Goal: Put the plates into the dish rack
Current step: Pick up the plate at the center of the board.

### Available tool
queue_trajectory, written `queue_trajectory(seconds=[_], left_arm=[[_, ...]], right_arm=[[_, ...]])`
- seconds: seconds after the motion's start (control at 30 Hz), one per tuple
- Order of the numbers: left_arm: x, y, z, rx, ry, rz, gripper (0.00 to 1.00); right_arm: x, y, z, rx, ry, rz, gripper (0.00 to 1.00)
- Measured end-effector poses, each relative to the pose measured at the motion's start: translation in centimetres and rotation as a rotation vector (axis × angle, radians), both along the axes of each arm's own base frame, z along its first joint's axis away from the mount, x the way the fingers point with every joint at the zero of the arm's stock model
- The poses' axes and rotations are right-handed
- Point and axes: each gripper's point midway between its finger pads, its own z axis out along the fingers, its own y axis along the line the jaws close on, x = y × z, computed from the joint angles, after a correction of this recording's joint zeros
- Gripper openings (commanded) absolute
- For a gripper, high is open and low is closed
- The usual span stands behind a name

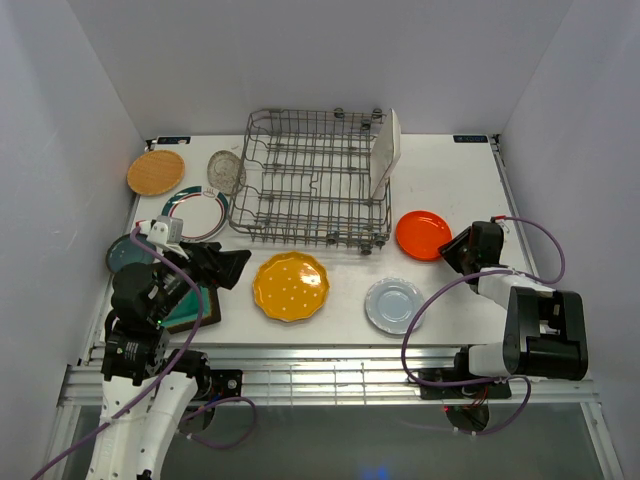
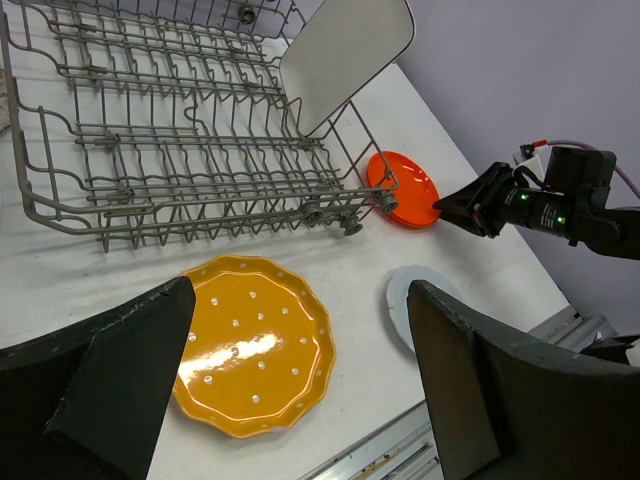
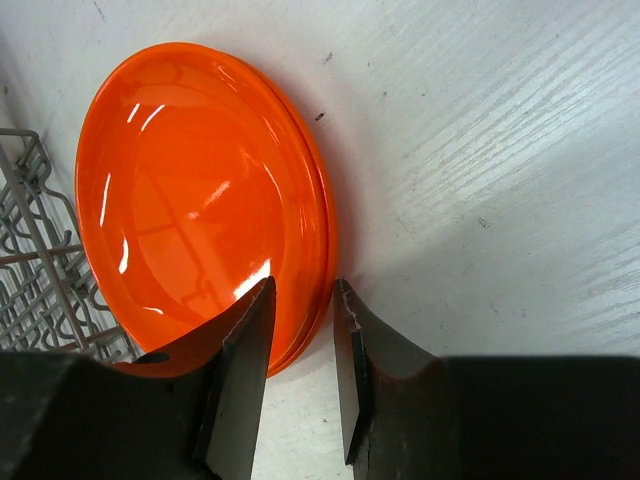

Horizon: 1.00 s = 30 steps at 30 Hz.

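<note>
Right wrist view is showing the right gripper (image 3: 303, 290) with its fingers standing narrowly apart, one inside and one outside the near rim of the orange-red plate (image 3: 190, 180). Whether they are actually pinching that rim cannot be told. This plate is lying flat on the counter (image 3: 480, 150), just beside a corner of the dish rack (image 3: 40, 250).

Top external view is showing the left gripper (image 1: 215, 265) hovering over the left side of the counter, fingers spread wide and holding nothing, near the yellow scalloped plate (image 1: 290, 286).

One plate is sitting in the dish rack: the white rectangular plate (image 1: 385, 150) is standing on edge, leaning, at the rack's right end.

The others are lying flat on the counter:
- The pale grey plate (image 1: 392, 304) is resting right of the yellow one.
- The wooden plate (image 1: 156, 172) and the clear glass plate (image 1: 226, 172) are sitting at the far left.
- The white green-rimmed plate (image 1: 197, 213) is lying just beside the rack's left wall.
- The dark teal plate (image 1: 125, 255) and the square teal plate (image 1: 195, 310) are showing partly beneath the left arm.
</note>
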Motion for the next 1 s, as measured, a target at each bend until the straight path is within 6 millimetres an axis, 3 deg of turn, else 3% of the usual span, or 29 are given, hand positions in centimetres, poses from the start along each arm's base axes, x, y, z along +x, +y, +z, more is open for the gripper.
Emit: queue_trajectory(seconds=[0.3, 1.0], left_arm=[[-0.01, 0.00, 0.02, 0.000, -0.001, 0.000, 0.98], [-0.01, 0.01, 0.02, 0.000, -0.001, 0.000, 0.98]], right_arm=[[0.19, -0.01, 0.87, -0.002, -0.027, 0.000, 0.36], [0.52, 0.12, 0.84, 0.003, -0.037, 0.007, 0.35]])
